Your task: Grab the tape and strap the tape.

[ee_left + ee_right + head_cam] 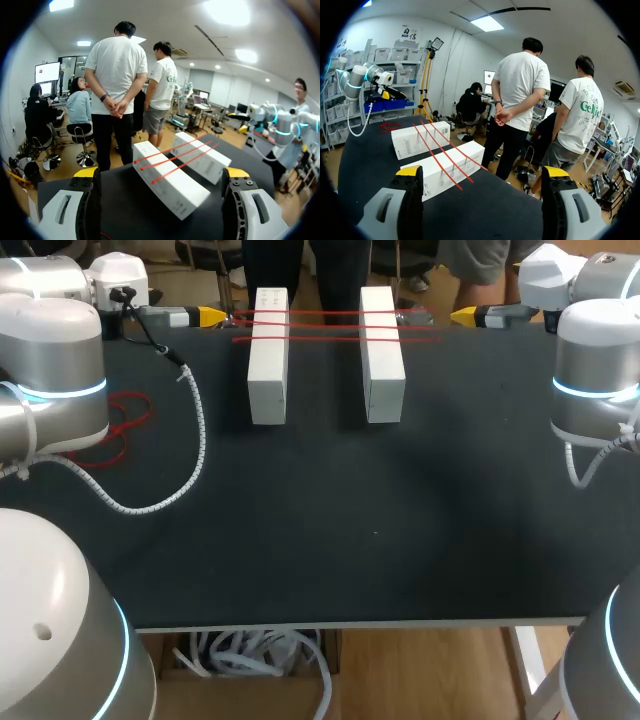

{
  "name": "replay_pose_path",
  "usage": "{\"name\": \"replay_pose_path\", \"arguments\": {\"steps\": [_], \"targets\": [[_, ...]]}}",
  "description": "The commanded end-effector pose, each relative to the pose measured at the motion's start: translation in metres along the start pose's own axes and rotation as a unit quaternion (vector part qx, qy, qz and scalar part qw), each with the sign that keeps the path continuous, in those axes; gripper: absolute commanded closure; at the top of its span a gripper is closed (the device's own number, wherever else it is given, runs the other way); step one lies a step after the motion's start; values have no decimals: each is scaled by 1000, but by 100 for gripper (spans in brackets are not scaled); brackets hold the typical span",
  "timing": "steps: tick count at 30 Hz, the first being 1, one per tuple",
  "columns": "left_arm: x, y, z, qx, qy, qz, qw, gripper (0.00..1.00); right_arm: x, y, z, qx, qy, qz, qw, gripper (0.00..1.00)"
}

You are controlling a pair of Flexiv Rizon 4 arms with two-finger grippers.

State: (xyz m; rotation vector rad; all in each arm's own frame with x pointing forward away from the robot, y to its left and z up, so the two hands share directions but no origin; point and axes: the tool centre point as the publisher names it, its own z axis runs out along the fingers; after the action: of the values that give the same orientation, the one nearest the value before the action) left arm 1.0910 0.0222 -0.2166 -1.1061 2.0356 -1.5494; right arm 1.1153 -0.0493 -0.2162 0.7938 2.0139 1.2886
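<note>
Three red tape strands (325, 326), plain white boxes (268, 370) ahead of yellow-tipped left gripper (205, 316) and right gripper (468, 315), black table (350, 520)

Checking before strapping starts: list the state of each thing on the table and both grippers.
left gripper: open, empty.
right gripper: open, empty.
left box: lying flat, apart from the other box.
right box: lying flat, parallel to it.
red tapes: three, straight across both box tops, ungripped.
loose red tape: tangled on the table by the left arm.
</note>
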Motion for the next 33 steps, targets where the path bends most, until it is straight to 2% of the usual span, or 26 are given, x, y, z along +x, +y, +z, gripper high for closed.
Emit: {"name": "replay_pose_path", "arguments": {"steps": [1, 18, 21, 24, 26, 27, 29, 30, 33], "targets": [[0, 1, 0, 3, -1, 0, 1000, 0, 0, 0, -1, 0, 0, 0, 1000, 0], [0, 1, 0, 3, -1, 0, 1000, 0, 0, 0, -1, 0, 0, 0, 1000, 0], [-1, 1, 2, 2, 34, 50, 998, 0, 0, 0, -1, 0, 0, 0, 1000, 0], [-1, -3, 7, -25, 99, 112, 988, 0, 0, 0, -1, 0, 0, 0, 1000, 0], [1, -3, 12, -41, 143, 160, 976, 0, 0, 0, -1, 0, 0, 0, 1000, 0], [2, -4, 17, -61, 173, 187, 965, 0, 0, 0, -1, 0, 0, 0, 1000, 0], [11, -5, 29, -82, 236, 267, 931, 0, 0, 0, -1, 0, 0, 0, 1000, 0], [15, -4, 33, -80, 247, 296, 919, 0, 0, 0, -1, 0, 0, 0, 1000, 0], [15, -4, 33, -80, 247, 296, 919, 0, 0, 0, -1, 0, 0, 0, 1000, 0]]}}
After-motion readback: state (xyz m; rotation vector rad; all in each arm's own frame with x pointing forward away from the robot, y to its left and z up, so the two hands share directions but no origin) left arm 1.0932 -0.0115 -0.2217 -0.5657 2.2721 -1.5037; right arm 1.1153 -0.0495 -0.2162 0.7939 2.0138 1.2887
